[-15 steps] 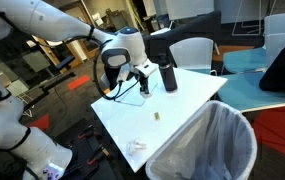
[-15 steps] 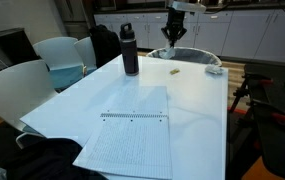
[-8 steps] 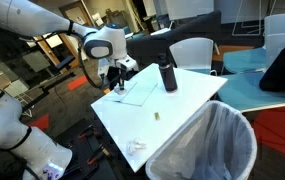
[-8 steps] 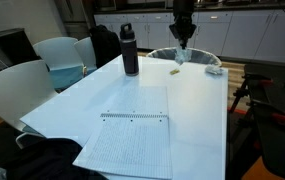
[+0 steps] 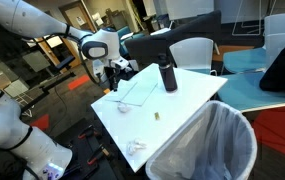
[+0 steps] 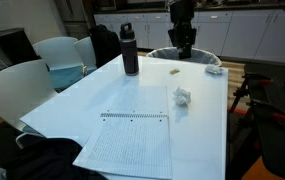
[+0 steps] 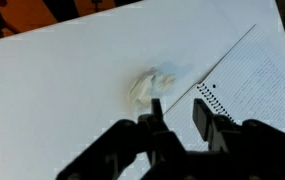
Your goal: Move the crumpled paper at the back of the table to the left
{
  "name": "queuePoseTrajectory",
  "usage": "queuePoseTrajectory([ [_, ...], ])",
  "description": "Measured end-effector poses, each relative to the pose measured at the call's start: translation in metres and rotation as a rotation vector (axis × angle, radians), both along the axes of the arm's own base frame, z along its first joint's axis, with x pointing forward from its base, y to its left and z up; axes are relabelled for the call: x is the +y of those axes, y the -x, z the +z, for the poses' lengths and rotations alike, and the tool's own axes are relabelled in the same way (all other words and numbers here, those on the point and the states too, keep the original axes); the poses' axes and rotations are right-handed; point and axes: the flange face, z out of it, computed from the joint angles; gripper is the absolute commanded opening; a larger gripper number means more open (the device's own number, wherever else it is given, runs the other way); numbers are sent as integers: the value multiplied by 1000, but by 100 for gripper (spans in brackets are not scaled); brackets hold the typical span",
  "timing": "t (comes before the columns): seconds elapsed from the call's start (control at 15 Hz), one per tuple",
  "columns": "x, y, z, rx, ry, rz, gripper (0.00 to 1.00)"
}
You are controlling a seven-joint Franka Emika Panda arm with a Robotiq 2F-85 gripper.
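The gripper [image 7: 179, 122] hangs above the white table [image 7: 62, 80] with its jaws parted; the gap between them shows a lined notebook page and they grip nothing. In the wrist view the crumpled paper [image 7: 150, 85], a small white wad, lies on the table just beyond the fingertips [image 7: 158, 118], ahead of one finger and not centred in the gap. The corner of a spiral notebook [image 7: 247, 85] reaches from the gap to the other side of the jaws, near the wad but not touching it.

In an exterior view the gripper [image 6: 185, 42] is raised well clear of the surface, and the wad [image 6: 182, 96] sits below it and nearer the camera, just off the side edge of the notebook [image 6: 127, 143]. A black bottle [image 6: 130, 50] stands upright well to the side of the jaws. A tiny yellowish scrap [image 6: 176, 72] lies off to one side of the wad.
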Motion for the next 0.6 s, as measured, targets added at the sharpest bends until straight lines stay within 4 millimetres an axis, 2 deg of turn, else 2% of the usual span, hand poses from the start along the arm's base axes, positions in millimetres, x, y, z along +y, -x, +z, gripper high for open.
queuePoseTrajectory([
  [0.27, 1, 0, 2, -10, -4, 17, 99],
  [0.6, 1, -1, 11, -32, -8, 32, 100],
])
